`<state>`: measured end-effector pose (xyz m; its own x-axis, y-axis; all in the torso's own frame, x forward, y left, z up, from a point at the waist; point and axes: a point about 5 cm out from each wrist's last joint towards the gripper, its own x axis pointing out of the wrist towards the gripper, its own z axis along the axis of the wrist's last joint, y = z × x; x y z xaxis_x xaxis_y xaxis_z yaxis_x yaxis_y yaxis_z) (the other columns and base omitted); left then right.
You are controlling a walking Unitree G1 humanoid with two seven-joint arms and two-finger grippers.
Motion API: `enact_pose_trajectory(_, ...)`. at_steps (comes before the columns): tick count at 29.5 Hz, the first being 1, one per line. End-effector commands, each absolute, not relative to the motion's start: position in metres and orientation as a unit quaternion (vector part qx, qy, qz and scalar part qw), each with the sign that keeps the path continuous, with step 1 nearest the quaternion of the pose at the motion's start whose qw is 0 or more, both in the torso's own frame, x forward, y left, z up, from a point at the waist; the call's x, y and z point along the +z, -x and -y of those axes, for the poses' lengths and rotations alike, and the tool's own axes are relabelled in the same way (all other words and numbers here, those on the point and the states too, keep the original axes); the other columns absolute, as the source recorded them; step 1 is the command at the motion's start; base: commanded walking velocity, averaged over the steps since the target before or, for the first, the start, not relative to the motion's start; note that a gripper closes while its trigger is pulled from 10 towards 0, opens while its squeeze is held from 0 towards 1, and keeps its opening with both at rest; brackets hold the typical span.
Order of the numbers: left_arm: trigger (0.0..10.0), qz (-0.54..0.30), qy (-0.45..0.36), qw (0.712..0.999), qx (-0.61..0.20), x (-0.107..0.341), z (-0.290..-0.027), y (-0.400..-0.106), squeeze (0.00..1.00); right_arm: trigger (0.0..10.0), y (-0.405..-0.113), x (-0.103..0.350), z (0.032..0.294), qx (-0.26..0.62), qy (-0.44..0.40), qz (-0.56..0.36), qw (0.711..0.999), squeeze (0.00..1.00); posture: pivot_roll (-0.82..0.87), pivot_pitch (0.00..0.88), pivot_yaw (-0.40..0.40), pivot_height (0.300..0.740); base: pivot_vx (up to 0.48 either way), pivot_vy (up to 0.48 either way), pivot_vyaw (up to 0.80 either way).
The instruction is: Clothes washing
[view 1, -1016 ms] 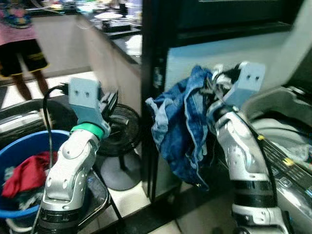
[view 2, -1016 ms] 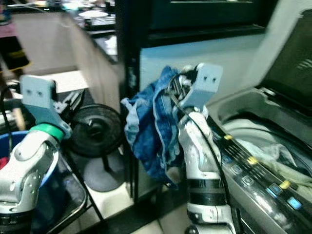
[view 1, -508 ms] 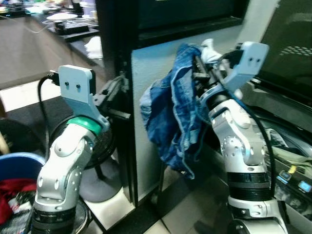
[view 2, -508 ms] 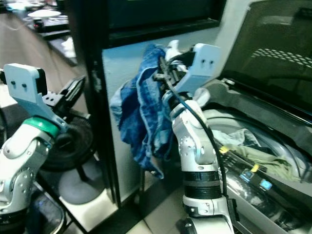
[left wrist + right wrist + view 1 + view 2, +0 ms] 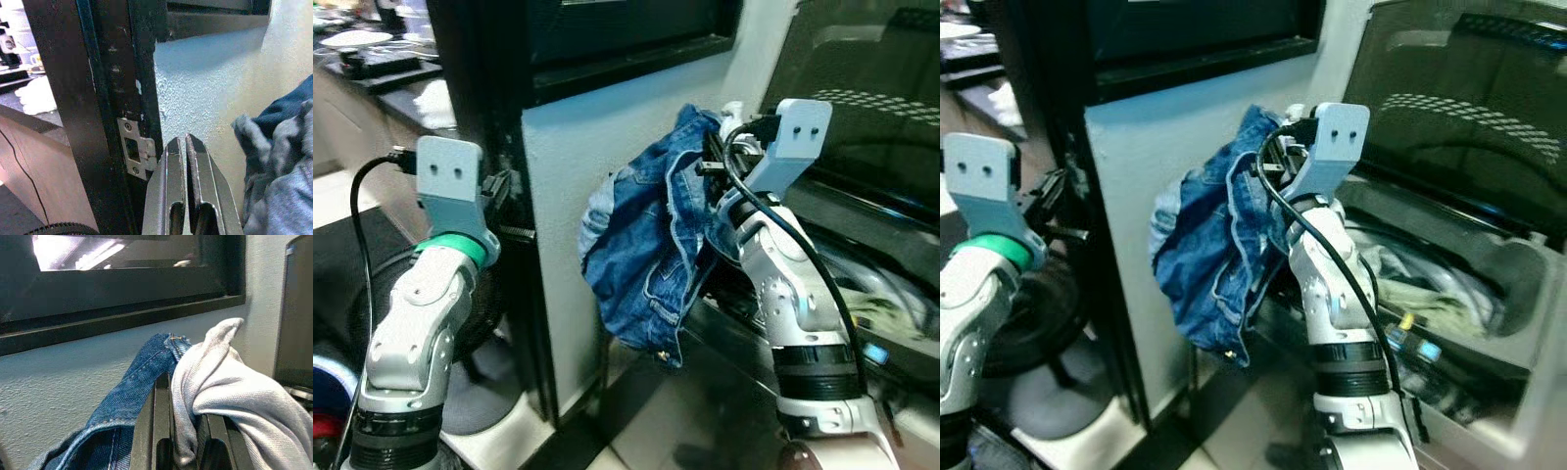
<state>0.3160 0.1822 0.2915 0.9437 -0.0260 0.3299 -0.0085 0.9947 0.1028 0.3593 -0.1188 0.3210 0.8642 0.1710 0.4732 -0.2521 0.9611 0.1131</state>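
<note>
Right claw (image 5: pixel 178 440): clamped on blue denim jeans (image 5: pixel 646 259) and a pale grey cloth (image 5: pixel 230 391), both held raised beside the open washing machine (image 5: pixel 1459 294). Left claw (image 5: pixel 186 161): fingers pressed together, empty, near a black door frame (image 5: pixel 98 98) with a metal strike plate (image 5: pixel 137 154).

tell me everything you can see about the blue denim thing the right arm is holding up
The denim garment is faded blue jean cloth with lighter stitched seams and a waistband-like hem at its top. It hangs bunched and crumpled from the right gripper, whose fingers are clamped on its top edge together with a white cloth. The garment's bulk droops on the robot's left side of that arm, in front of the pale textured wall and beside the open washing machine. Its lowest fold dangles free, above the floor.
</note>
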Motion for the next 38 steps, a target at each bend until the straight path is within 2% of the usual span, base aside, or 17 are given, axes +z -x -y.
enact_pose_trajectory(1, 10.0, 0.157, -0.053, 0.986, -0.001, 0.289, -0.181, -0.317, 0.0, 10.0, -0.357, 0.328, 0.123, 0.098, -0.088, 0.256, 0.958, 0.0, 0.04, 0.006, 0.02, 0.74, 0.0, 0.0, -0.8)
enact_pose_trajectory(17, 10.0, 0.147, -0.058, 0.987, -0.019, 0.286, -0.177, -0.316, 0.0, 10.0, -0.36, 0.323, 0.124, 0.086, -0.084, 0.249, 0.961, 0.0, 0.04, 0.005, 0.016, 0.74, 0.0, 0.0, -0.8)
enact_pose_trajectory(38, 10.0, 0.182, -0.036, 0.982, 0.02, 0.296, -0.188, -0.309, 0.0, 10.0, -0.357, 0.33, 0.107, 0.126, -0.088, 0.256, 0.954, 0.0, 0.04, 0.013, 0.002, 0.74, 0.0, 0.0, -0.8)
